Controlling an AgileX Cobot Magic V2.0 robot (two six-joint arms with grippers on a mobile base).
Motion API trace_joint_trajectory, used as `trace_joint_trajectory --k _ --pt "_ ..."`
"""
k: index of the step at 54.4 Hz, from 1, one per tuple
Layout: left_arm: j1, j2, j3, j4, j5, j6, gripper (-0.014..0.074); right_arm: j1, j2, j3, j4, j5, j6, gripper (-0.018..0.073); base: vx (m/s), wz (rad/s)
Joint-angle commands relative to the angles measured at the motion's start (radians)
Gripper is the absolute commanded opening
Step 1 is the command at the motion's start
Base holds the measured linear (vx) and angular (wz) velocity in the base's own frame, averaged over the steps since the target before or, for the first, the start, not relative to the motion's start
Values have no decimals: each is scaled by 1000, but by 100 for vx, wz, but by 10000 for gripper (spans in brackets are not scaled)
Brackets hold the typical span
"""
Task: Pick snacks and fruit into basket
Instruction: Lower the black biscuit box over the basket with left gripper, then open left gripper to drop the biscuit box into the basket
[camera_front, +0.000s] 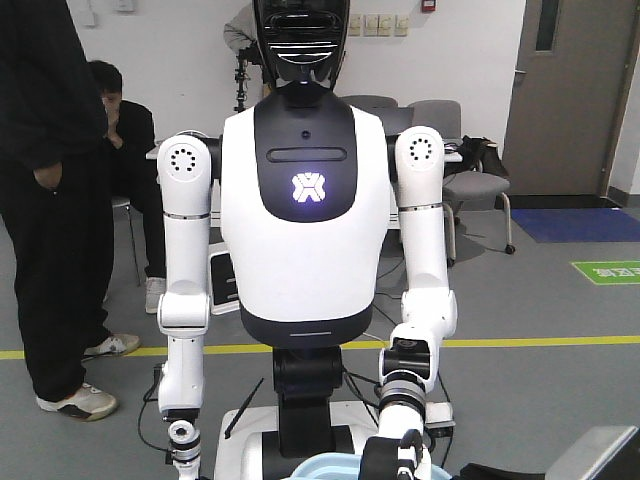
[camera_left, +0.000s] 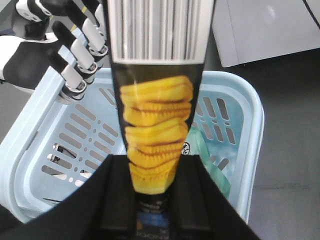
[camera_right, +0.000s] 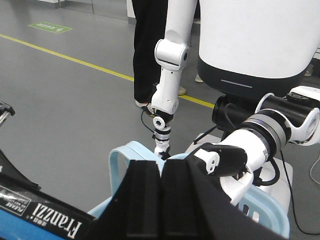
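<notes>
The snack carton (camera_left: 157, 100), black with yellow cobs and a barcode, stands upright over the pale blue basket (camera_left: 45, 125). My left gripper (camera_left: 152, 160) is shut on the carton's lower end. A teal pouch (camera_left: 212, 162) lies inside the basket by its right wall. In the right wrist view my right gripper (camera_right: 161, 167) is shut with nothing between its fingers, above the basket rim (camera_right: 122, 160); the carton's edge (camera_right: 35, 215) shows at lower left. The front view shows only the basket rim (camera_front: 320, 466). The fruit is out of view.
A white humanoid robot (camera_front: 305, 200) stands behind the basket. Its finger hand (camera_left: 75, 60) rests at the basket's far left rim, and its forearm (camera_right: 260, 135) reaches over the rim. A person (camera_front: 50, 200) stands at the left and another (camera_front: 125, 150) sits behind.
</notes>
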Motion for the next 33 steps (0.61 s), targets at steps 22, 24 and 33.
trace_joint_trajectory --k 22,24,33 --pt "-5 -27 -27 -83 -99 2 8 -5 -17 -28 24 -64 -7 -9 0 0" --pt "-5 -27 -27 -83 -99 2 8 -5 -17 -28 24 -65 -7 -9 0 0" --pt "-5 -27 -27 -83 -99 2 8 -5 -17 -28 24 -70 -7 -9 0 0"
